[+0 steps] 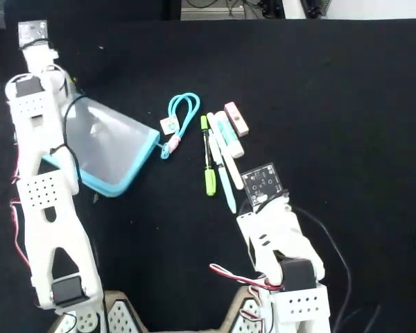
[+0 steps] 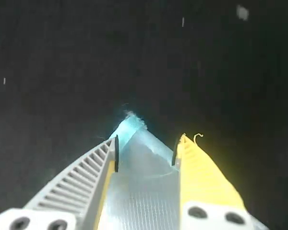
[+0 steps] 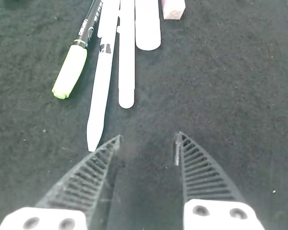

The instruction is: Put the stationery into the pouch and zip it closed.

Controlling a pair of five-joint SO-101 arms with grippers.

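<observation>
One corner of the pouch (image 2: 139, 187) sits pinched in the left gripper (image 2: 145, 153) jaws. The right gripper (image 3: 148, 143) jaws stand apart, empty, over open surface (image 3: 230, 72), just off the pens (image 3: 126, 57) beside that pouch.

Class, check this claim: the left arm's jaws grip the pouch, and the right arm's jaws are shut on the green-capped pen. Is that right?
No. The jaws of the right arm are open and hold nothing; the green-capped pen lies on the cloth beyond them, as the right wrist view shows. The jaws of the left arm do grip the pouch.
</observation>
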